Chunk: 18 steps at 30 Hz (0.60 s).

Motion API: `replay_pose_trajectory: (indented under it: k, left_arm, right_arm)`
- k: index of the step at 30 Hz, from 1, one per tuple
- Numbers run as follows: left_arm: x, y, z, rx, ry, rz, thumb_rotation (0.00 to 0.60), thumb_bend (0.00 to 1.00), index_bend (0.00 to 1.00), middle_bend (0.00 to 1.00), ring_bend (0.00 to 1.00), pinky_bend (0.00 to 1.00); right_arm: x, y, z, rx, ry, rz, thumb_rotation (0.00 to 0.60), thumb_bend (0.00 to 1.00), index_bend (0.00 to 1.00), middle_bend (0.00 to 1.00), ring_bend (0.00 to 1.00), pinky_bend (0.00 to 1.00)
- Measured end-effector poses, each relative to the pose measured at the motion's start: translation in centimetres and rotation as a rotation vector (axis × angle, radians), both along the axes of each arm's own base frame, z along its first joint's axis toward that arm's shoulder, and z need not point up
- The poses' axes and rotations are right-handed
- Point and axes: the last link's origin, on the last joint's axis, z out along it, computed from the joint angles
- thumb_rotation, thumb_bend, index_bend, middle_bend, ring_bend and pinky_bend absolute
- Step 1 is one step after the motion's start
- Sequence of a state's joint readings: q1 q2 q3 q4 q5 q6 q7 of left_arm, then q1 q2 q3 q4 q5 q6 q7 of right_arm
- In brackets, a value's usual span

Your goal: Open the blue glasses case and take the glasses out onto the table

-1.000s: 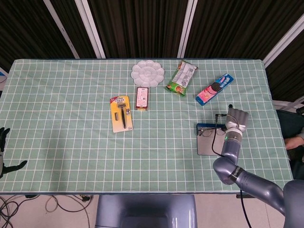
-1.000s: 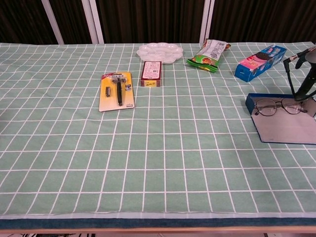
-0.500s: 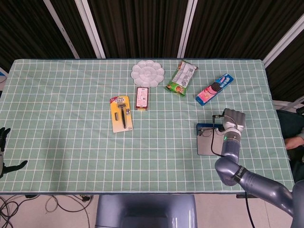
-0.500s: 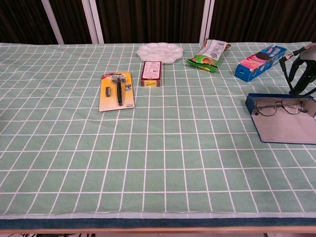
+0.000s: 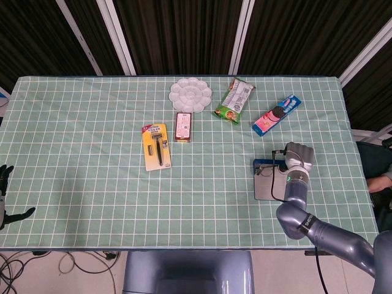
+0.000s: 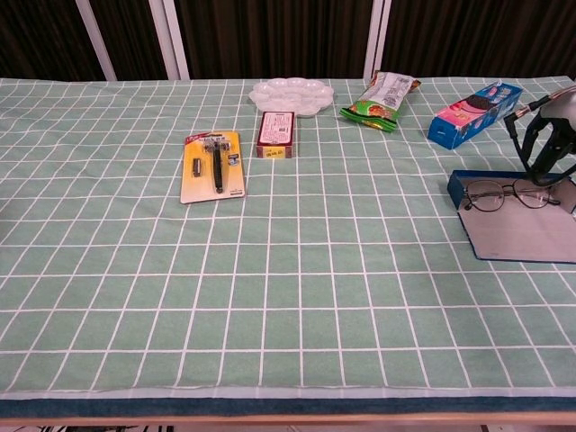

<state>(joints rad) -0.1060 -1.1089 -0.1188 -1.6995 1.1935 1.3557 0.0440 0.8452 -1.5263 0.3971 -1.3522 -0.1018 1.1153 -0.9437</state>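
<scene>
The blue glasses case (image 6: 461, 186) lies open on the table's right side, showing its grey inside (image 5: 264, 187). The thin-rimmed glasses (image 6: 504, 193) rest across its far end, also visible from the head camera (image 5: 266, 171). My right hand (image 6: 545, 144) hangs over the right end of the glasses with its dark fingers (image 6: 527, 148) curled downward, their tips close to the frame. Whether they pinch it is hidden. In the head view that hand (image 5: 298, 155) covers the case's right side. My left hand (image 5: 3, 195) hangs off the table's left edge, fingers spread, holding nothing.
At the back stand a white palette (image 5: 190, 95), a green snack bag (image 5: 234, 100) and a blue-pink biscuit box (image 6: 473, 113). A red box (image 5: 183, 126) and a yellow razor pack (image 5: 156, 146) lie mid-table. The right table edge runs well beyond the case.
My right hand has shifted a little left and lower over the glasses, and its fingers have curled in a little more. The glasses and case have not moved.
</scene>
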Motion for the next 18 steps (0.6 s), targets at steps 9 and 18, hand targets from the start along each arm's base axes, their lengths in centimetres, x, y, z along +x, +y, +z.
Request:
replay_pose_trajectory:
  k: [9,18]
  left_arm:
    - [-0.04,0.07,-0.04,-0.001,0.002,0.003,0.6,0.04,0.0,0.0,0.0,0.0]
    - [-0.05,0.09,-0.03,-0.002,0.002,0.004,0.6,0.04,0.0,0.0,0.0,0.0]
  right_arm:
    - [-0.18,-0.14,-0.39,0.002,-0.003,-0.003,0.6,0.37,0.45,1.0,1.0,1.0]
    - [-0.33,-0.08,-0.59,0.01,-0.004,-0.015,0.6,0.37,0.45,1.0,1.0,1.0]
